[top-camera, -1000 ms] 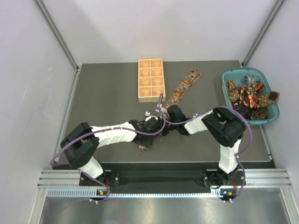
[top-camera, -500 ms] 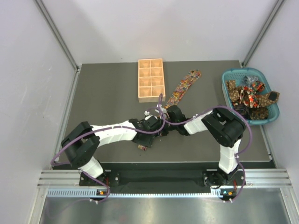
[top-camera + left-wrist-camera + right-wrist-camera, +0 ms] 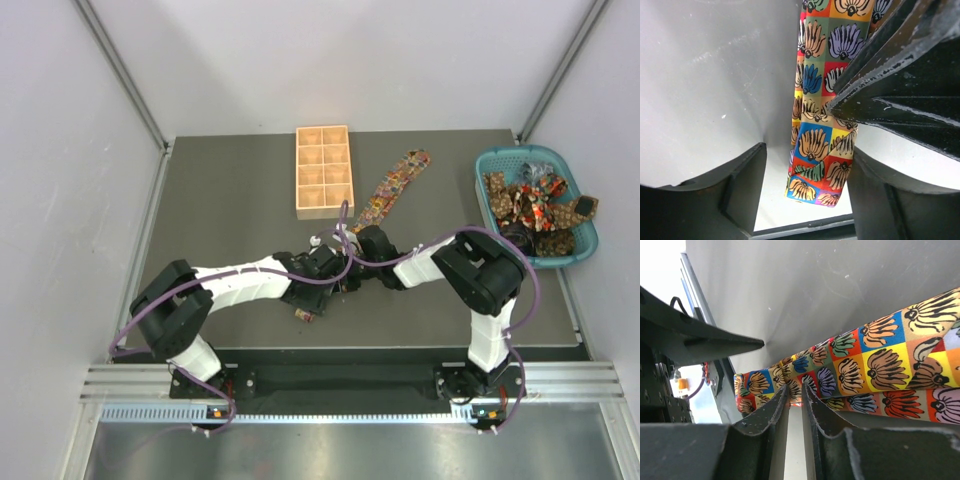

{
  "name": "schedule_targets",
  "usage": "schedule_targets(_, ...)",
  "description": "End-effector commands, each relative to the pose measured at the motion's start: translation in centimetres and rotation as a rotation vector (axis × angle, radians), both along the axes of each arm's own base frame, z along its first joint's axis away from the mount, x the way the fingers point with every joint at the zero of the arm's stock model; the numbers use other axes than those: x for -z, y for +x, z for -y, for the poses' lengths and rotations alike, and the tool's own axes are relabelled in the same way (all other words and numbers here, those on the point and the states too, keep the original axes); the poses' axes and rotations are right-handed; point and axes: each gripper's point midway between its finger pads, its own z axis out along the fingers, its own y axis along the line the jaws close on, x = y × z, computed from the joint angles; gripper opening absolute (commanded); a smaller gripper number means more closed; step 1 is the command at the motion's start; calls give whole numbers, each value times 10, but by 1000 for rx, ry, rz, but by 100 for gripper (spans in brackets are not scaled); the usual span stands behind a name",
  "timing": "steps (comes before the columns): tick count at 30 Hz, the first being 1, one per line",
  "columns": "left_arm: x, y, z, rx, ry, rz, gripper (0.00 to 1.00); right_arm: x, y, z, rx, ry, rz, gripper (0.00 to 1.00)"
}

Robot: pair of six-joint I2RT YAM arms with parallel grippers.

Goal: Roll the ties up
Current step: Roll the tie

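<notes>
Grey bench (image 3: 220,200): right pincer (image 3: 795,390) pinches the multicoloured print fabric tie (image 3: 880,365), left pincer (image 3: 805,170) spread around its end; roll snugly.

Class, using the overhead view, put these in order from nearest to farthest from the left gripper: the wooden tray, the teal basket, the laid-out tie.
1. The tie: its near end lies between the left gripper fingers.
2. The wooden tray: ahead, at the far side.
3. The teal basket: far right.

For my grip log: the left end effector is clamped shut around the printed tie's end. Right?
No. The left end effector stands open around the printed tie's end, with a clear gap beside one finger, as the left wrist view shows.
</notes>
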Motion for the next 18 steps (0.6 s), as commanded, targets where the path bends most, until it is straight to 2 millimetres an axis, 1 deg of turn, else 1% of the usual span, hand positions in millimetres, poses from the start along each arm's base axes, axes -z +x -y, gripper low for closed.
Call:
schedule_targets(1,3,1,18,104,-56,-7,71,-17,-9,-19,-110,57,112,18)
schedule_targets(3,2,1,17,113,-67,7,75,-18,-9,-19,-109,58,115,18)
schedule_targets(4,-6,4,21,118,-97,36,79,-18,-9,-19,-110,57,112,18)
schedule_targets(6,-9,3,20,136,-115,53,80,-18,-9,-19,-111,58,111,18)
schedule_targets(7,-14,4,23,143,-135,63,80,-18,-9,-19,-111,58,111,18)
schedule_targets(10,-14,3,23,153,-135,57,76,-18,-8,-20,-111,60,112,18)
schedule_targets(11,-13,4,23,153,-135,55,71,-18,-9,-20,-111,60,112,18)
schedule_targets(12,-12,5,23,153,-137,52,68,-18,-9,-19,-110,59,109,18)
schedule_targets(15,-4,6,27,162,-157,37,66,-18,-9,-20,-114,61,108,18)
schedule_targets(18,4,5,26,164,-175,24,65,-18,-9,-20,-115,63,108,18)
